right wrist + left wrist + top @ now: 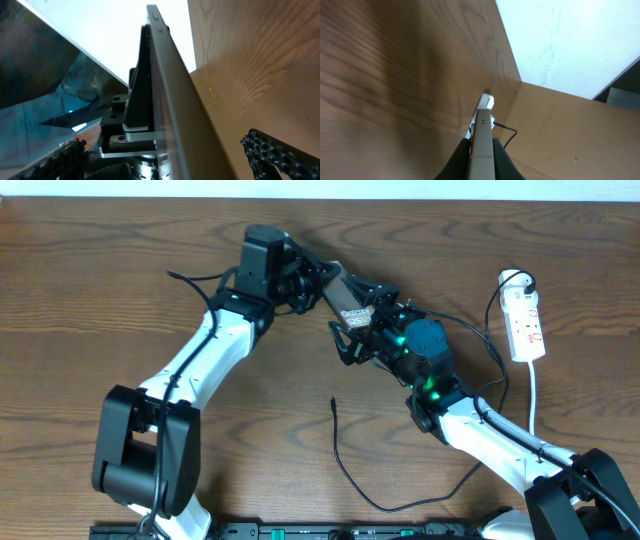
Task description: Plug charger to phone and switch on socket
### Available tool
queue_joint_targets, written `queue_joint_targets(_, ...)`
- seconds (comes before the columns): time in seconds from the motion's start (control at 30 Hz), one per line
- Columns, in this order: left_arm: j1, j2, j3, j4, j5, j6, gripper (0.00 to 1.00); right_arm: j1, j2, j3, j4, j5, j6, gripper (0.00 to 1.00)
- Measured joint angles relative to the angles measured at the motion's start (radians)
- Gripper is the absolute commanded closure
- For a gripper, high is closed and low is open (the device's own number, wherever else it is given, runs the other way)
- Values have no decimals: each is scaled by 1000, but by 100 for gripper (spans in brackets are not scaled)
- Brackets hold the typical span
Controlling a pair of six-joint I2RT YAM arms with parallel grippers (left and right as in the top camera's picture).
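My left gripper (pixel 328 286) is shut on the phone (pixel 350 307), which it holds above the table at the back middle. In the left wrist view the phone (pixel 482 145) shows edge-on between the two black fingers (pixel 457 162). My right gripper (pixel 363 332) stands open around the phone's other end, and the phone (pixel 172 105) passes between its wide-apart fingertips (pixel 282 155) without touching them. The charger's thin black cable (pixel 345 467) lies loose on the table, its plug tip (pixel 333 401) in front of both grippers. The white socket (pixel 526 323) lies at the far right.
A thick white cord (pixel 533 395) runs from the socket toward the front edge, beside the right arm (pixel 500 445). The left arm (pixel 190 370) crosses the left half of the table. Bare wood shows around the charger's tip.
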Motion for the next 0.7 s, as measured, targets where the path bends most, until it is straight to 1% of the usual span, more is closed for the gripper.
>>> queue_joint_targets(0.13,67,0,0,-5,47,64,93,-8,0,0,0,-11,-45,1)
queue_joint_targets(0.37,289,0,0,-36,177,182,93,-48,0,0,5,-71,-150,1)
queue_joint_targets(0.5,400,0,0,-36,308,280,93,-63,0,0,9,-102,-281,1)
queue_joint_targets(0.53,430,0,0,-35,368,327,93,-65,0,0,14,-112,-350,1)
queue_joint_targets(0.6,459,0,0,-37,463,410,93,-68,0,0,13,-122,-423,1)
queue_joint_targets(0.7,484,0,0,-35,588,515,93,-77,0,25,-65,-156,-527,1)
